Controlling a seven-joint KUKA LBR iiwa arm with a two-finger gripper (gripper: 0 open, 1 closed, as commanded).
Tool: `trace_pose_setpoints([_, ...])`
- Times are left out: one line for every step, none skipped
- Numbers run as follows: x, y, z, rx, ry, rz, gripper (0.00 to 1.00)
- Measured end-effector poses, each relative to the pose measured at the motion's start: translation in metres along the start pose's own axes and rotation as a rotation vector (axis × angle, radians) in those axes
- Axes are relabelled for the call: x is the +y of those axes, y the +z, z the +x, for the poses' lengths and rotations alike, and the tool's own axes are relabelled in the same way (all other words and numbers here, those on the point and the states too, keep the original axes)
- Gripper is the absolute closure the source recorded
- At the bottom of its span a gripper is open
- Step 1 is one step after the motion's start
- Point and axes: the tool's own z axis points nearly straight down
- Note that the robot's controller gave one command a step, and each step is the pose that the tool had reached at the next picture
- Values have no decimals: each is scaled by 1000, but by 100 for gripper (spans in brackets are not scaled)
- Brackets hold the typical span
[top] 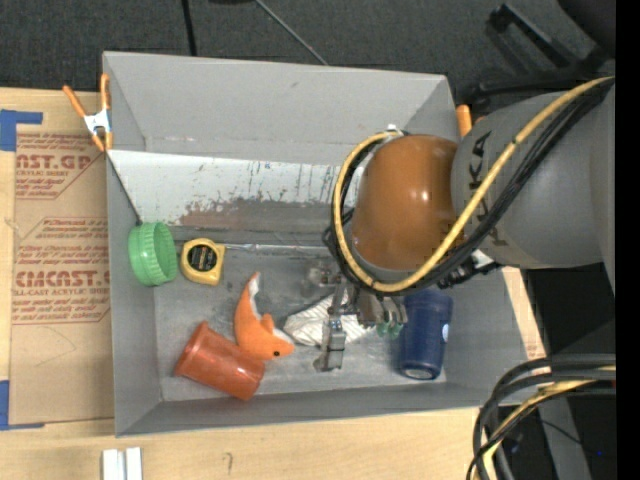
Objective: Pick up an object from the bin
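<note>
The jaws hang low over the floor of the grey bin, near its front wall, under the arm's orange wrist cover. I cannot tell whether they are released or clenched, since the wrist and its cables crowd that spot. Nothing can be seen between them, so I judge that nothing is picked yet. Closest is a crumpled white and silvery piece, lying flat just beside the jaws on the side away from the arm; whether it touches them is unclear. It looks the likeliest thing to be taken, being nearest and lying free of the walls. Just beyond it, farther from the jaws, an orange fish-shaped toy rests against an orange cup tipped on its side, so a grasp there would likely jostle both. On the arm's side of the jaws a dark blue can lies close by, leaving little room to spread that way. Well apart, by the far side wall, sit a yellow tape measure and a green cap, touching each other.
</note>
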Motion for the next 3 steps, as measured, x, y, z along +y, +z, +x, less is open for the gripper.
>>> trace_pose_setpoints([0, -4, -2, -7, 1, -1, 0])
trace_pose_setpoints([-28, 37, -16, -16, -30, -1, 0])
trace_pose_setpoints([-48, 94, -8, -9, 98, -1, 100])
